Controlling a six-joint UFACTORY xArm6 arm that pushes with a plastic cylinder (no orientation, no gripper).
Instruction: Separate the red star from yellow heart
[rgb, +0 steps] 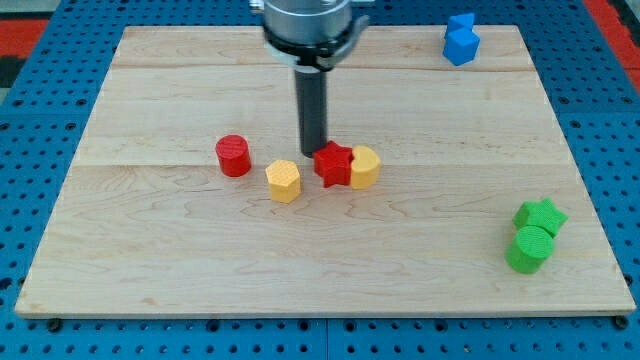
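The red star (334, 164) sits near the middle of the wooden board (150, 260), touching the yellow heart (365, 167) on its right side. My tip (313, 151) stands just at the star's upper left edge, touching or almost touching it. A yellow hexagon (284, 181) lies a little to the star's left, apart from it. A red cylinder (233, 156) stands further left.
Two blue blocks (461, 39) sit together at the board's top right. A green star (541, 215) and a green cylinder (528, 249) sit together near the right edge at the view's bottom right. Blue pegboard surrounds the board.
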